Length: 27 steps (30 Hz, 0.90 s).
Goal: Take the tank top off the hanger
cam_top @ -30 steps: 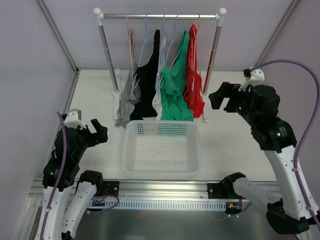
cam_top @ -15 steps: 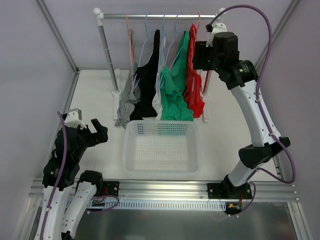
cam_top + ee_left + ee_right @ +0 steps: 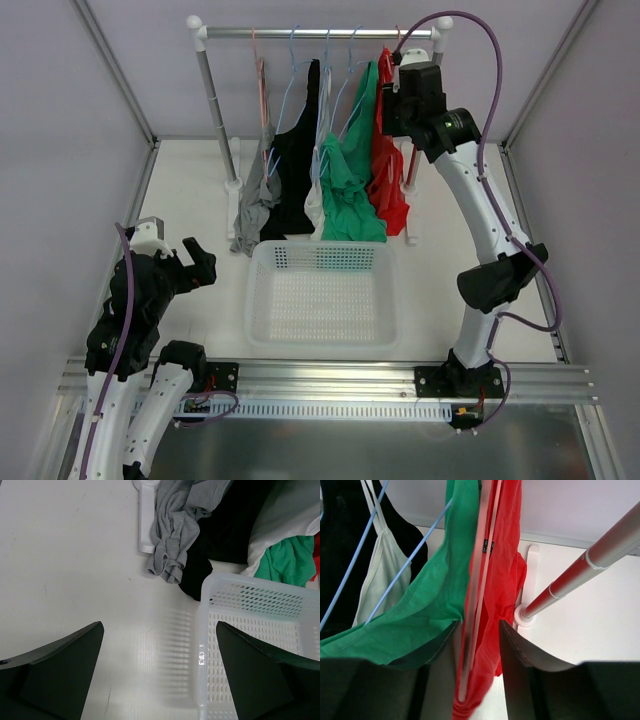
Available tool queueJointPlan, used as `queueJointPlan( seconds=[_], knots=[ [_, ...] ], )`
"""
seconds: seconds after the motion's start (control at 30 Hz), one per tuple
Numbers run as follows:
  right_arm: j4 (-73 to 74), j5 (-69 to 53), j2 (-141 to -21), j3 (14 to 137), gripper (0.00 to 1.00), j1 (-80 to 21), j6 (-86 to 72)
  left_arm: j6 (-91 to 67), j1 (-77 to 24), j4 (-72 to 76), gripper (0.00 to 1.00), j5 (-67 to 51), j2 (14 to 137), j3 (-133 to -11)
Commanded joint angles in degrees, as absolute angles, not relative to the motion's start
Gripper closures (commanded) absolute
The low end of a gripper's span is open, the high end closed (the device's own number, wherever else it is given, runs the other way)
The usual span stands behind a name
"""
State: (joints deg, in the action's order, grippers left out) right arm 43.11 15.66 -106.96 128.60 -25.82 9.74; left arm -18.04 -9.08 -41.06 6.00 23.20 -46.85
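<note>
The red tank top hangs at the right end of the rack rail on a pale hanger. My right gripper is up at the rail, beside the top's shoulder. In the right wrist view the right gripper has narrowed jaws that straddle the red tank top and the hanger bar, with a gap between the cloth and the right finger. My left gripper rests low at the table's left, and in the left wrist view the left gripper is wide open over bare table.
A green top, a white one, a black one and a grey one hang left of the red. A white basket sits below the rack. The red-and-silver rack post stands close on the right.
The right arm swung over from the table's right side to the rail, and its jaws narrowed around the red tank top. The left arm stayed still.
</note>
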Motion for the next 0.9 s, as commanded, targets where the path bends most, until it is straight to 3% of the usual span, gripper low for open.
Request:
queueJointPlan(
  seconds=[0.0,0.13,0.33,0.53,0.87],
  knots=[
    [40.69,18.89,-107.66,130.61,0.61,-26.19,9.32,-18.28,-9.76,-39.2,0.01,4.75,23.91,-46.32],
    [39.2,21.96,-107.06,129.55,0.77,-26.19,7.56,-18.28,-9.76,-39.11,0.01,4.66,23.82,-46.23],
    [36.57,23.99,-104.59,127.44,0.92,-26.28,5.98,-18.19,-9.76,-39.02,0.01,4.4,23.91,-46.23],
    [35.42,23.91,-103.36,127.44,0.99,-26.11,6.06,-18.19,-9.76,-39.02,0.01,4.31,24.08,-46.23],
    [33.49,21.01,-101.17,127.44,1.0,-26.19,7.91,-18.11,-9.76,-39.02,0.01,4.04,24.17,-46.23]
  ],
)
